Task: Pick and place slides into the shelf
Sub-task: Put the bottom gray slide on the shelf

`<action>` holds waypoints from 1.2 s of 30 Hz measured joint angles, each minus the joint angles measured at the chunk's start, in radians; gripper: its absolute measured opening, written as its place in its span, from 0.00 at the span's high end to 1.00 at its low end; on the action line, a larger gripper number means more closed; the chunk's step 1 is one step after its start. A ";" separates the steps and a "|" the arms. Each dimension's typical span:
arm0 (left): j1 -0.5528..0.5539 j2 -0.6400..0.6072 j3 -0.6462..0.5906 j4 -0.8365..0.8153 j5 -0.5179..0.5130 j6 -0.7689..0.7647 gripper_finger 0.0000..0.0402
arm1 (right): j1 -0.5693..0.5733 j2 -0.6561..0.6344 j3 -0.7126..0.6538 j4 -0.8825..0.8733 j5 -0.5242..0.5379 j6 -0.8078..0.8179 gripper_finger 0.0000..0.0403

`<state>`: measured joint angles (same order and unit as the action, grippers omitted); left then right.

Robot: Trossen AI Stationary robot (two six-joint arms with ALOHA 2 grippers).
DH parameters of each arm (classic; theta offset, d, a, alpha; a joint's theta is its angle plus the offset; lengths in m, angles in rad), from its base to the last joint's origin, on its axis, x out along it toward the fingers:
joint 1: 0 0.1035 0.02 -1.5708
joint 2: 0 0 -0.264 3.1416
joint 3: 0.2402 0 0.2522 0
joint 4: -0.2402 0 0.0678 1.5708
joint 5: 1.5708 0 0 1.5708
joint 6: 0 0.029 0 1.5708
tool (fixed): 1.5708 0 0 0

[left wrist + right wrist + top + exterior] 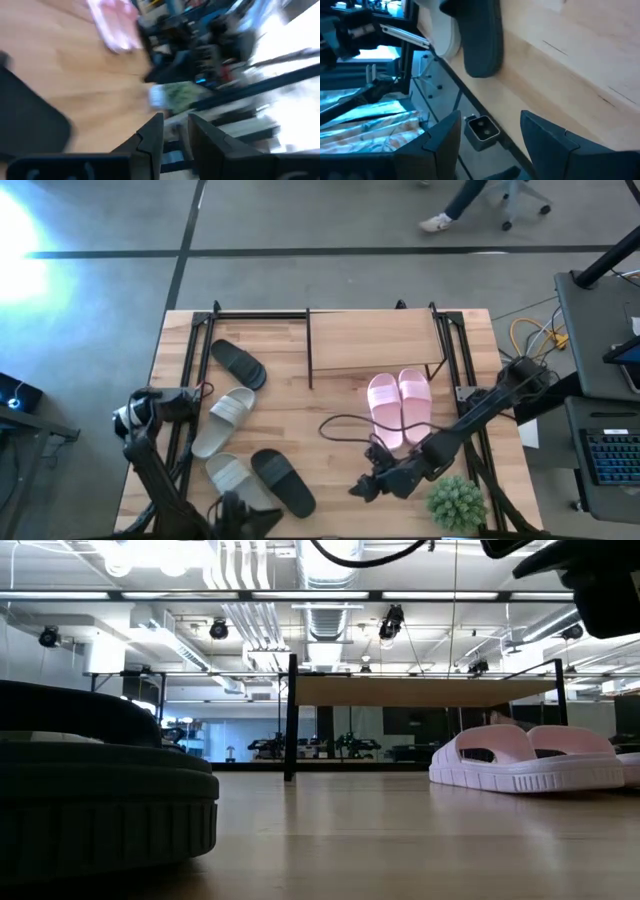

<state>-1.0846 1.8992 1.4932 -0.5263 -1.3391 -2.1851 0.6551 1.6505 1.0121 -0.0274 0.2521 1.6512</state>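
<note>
No slide is on the shelf (372, 338) yet: all 6 lie on the counter (330, 395), the pink pair (399, 406) just before it. The right pincer (366, 486) hovers released and empty near the pink pair; next a pincer must descend over 1 slide and clench. The left pincer (175, 131), also empty, moves near the black slide (283, 481).

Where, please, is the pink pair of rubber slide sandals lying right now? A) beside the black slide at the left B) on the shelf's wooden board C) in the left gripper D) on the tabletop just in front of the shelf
D: the pink pair of rubber slide sandals lies side by side on the tabletop, in front of the small wooden-board shelf.
</note>
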 joint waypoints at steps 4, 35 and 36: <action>-0.028 0.028 -0.096 0.382 -0.079 0.140 0.82 | 0.001 0.040 0.031 -0.003 -0.002 -0.002 0.51; 0.130 -0.419 -0.170 0.262 0.420 1.660 1.00 | -0.003 0.061 0.115 -0.002 -0.016 -0.205 0.51; 0.129 -0.437 -0.170 0.257 0.423 1.721 1.00 | -0.005 0.061 0.113 -0.005 -0.016 -0.222 0.51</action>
<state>-0.9558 1.4626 1.3231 -0.2694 -0.9162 -0.4644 0.6505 1.7115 1.1252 -0.0322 0.2363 1.4291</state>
